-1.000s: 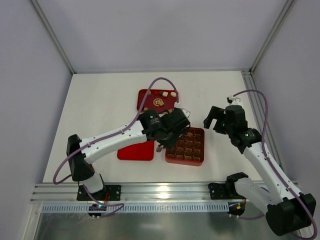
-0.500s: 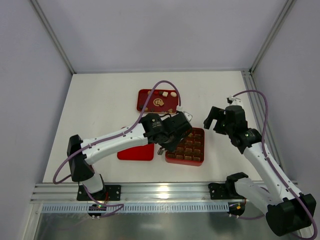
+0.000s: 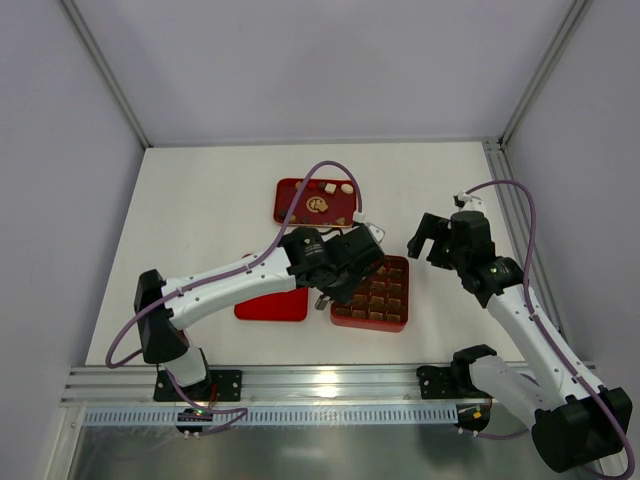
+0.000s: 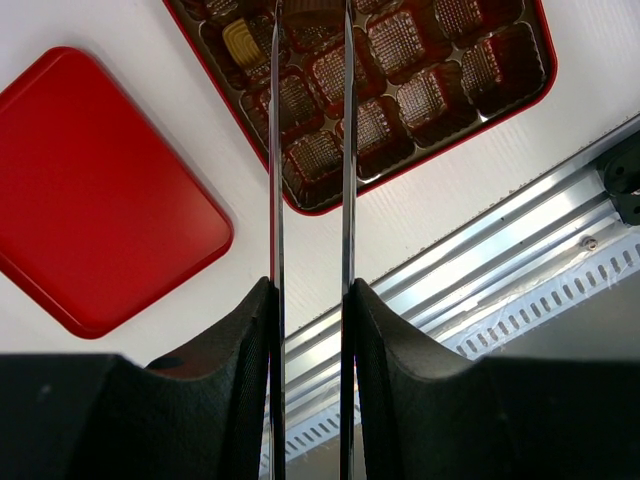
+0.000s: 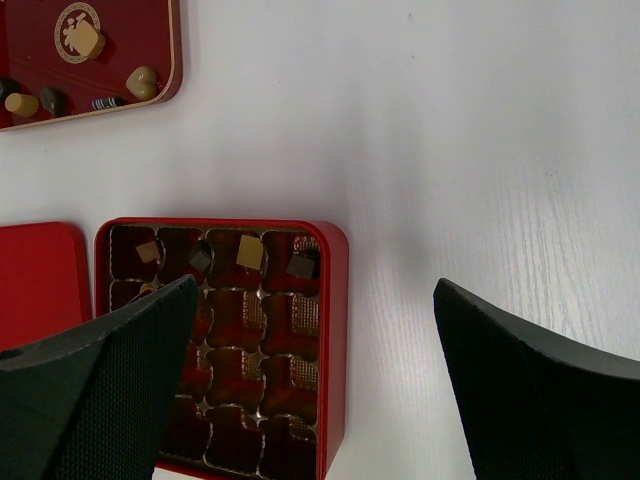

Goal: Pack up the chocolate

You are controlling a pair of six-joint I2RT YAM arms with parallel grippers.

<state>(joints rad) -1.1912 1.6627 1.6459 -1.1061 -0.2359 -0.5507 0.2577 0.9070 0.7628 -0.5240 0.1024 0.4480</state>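
The red gridded box (image 3: 385, 300) lies at the table's middle. Its far row holds several chocolate pieces (image 5: 249, 252), dark and tan. My left gripper (image 4: 312, 6) hangs over the box's left cells (image 4: 400, 95), its thin metal fingers (image 4: 274, 150) shut on a brown chocolate (image 4: 318, 12) at the tips. A tan piece (image 4: 243, 42) sits in a cell just left of them. More chocolate (image 5: 85, 40) lies on the red tray (image 3: 300, 190) behind the box. Over bare table to the box's right, my right gripper (image 5: 315, 290) stands wide open with nothing in it.
The flat red lid (image 4: 90, 190) lies left of the box, close to it. An aluminium rail (image 3: 320, 385) runs along the near table edge. White walls with metal posts (image 3: 105, 75) close in the sides and back.
My left gripper has barely moved, still holding its piece. The right arm has not moved.
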